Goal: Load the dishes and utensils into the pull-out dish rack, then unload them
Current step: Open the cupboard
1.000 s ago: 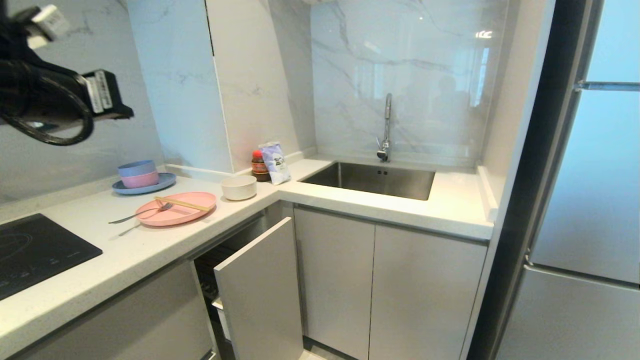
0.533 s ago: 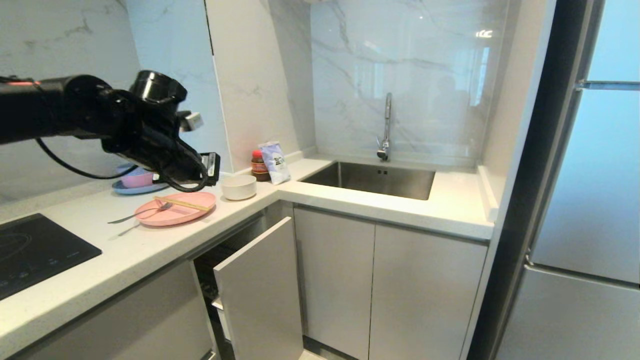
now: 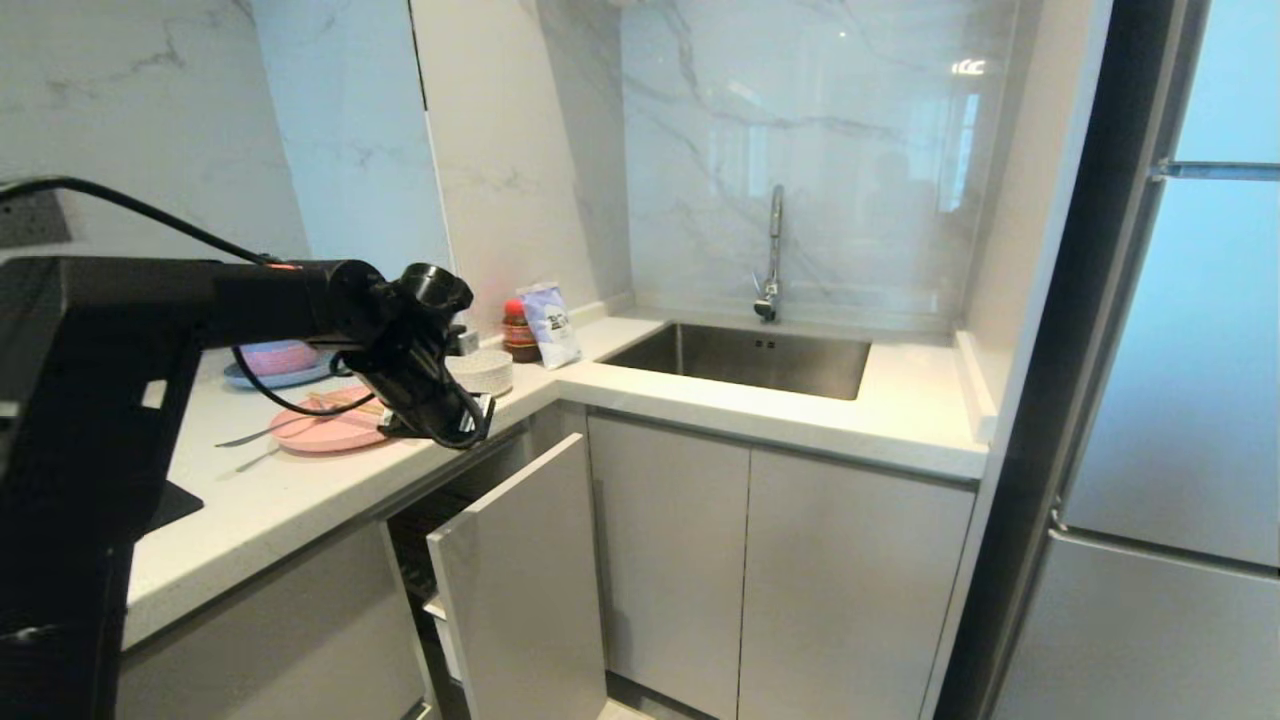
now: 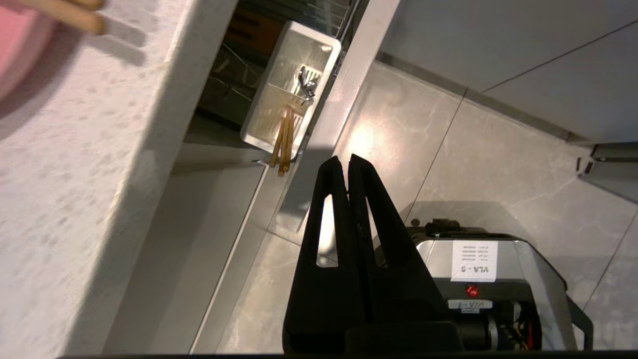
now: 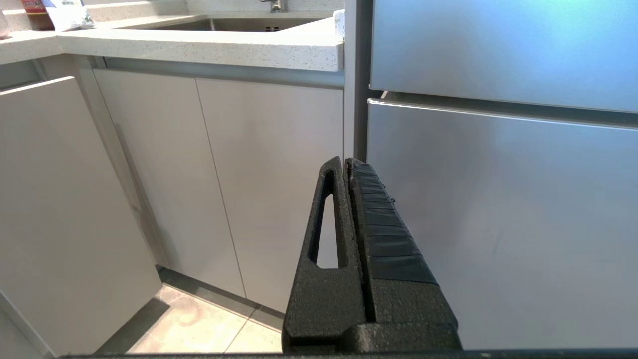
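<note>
Clock directions as on the head view, 12 o'clock being away from the robot.

Pink plate (image 3: 320,432) lying flat on the countertop (image 3: 300,500), near the front edge, partly hidden behind the left arm. On it the chopsticks (image 4: 75,12), lying side by side, long axis about 10 to 4 o'clock, tips just past the plate's rim in the left wrist view. Fork (image 3: 255,435) resting with the head end on the plate and the handle on the counter, long axis from 8 to 2 o'clock, handle end toward 8. Speckled bowl (image 3: 485,372) standing upright, mouth up, at 2 o'clock from the plate, apart from it.

Below the counter edge, the pull-out dish rack (image 3: 520,570) drawn partly out, pale front panel facing 5 o'clock. Inside, just behind the panel, the white cutlery holder (image 4: 291,89) with at least three more chopsticks (image 4: 283,142) leaning in one compartment and something of dark metal in the next one; cannot tell what.

Left arm reaching level across the counter from 9 o'clock, wrist bent downward. Left gripper (image 4: 347,159) pointing down past the counter's front edge, above the rack's front panel and the floor, fingers pressed together, holding nothing.

Right gripper (image 5: 347,162) low at the side, facing the cabinet doors (image 5: 224,189) and the fridge (image 5: 498,199), fingers together, nothing between them.
</note>
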You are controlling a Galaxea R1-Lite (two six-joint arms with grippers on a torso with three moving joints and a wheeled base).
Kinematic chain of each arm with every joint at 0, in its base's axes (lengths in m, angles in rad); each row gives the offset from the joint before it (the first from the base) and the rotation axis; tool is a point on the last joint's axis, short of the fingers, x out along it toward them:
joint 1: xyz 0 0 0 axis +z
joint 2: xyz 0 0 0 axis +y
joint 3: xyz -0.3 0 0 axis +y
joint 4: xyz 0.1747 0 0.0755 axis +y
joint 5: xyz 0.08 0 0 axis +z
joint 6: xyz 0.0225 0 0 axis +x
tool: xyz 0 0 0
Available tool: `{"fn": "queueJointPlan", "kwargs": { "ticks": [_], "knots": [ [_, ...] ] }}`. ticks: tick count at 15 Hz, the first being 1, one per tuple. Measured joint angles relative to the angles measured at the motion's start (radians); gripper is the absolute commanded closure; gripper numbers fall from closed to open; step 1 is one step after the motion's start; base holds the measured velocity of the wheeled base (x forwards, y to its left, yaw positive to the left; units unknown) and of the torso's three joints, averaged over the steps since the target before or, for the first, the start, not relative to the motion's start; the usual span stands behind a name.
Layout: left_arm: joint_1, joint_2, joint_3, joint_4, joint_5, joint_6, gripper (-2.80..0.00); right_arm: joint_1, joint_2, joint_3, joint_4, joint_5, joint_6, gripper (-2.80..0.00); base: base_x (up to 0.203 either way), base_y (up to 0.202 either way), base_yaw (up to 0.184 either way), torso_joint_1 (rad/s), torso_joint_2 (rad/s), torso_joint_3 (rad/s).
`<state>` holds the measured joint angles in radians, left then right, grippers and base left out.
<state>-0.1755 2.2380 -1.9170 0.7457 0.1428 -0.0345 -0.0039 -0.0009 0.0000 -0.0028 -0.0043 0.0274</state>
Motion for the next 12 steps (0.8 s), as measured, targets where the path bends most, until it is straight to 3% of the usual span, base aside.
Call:
{"fn": "queueJointPlan", "kwargs": {
  "ticks": [5, 12],
  "knots": [
    [-0.003, 0.110, -0.001, -0.084, 0.004, 0.001, 0.00, 0.000, 0.000, 0.000, 0.000, 0.000, 0.000, 0.00, 0.000, 0.000, 0.000, 0.000, 0.00, 0.000],
    [-0.008, 0.197, -0.002, -0.172, 0.156, -0.002, 0.00, 0.000, 0.000, 0.000, 0.000, 0.000, 0.000, 0.00, 0.000, 0.000, 0.000, 0.000, 0.00, 0.000]
  ]
}}
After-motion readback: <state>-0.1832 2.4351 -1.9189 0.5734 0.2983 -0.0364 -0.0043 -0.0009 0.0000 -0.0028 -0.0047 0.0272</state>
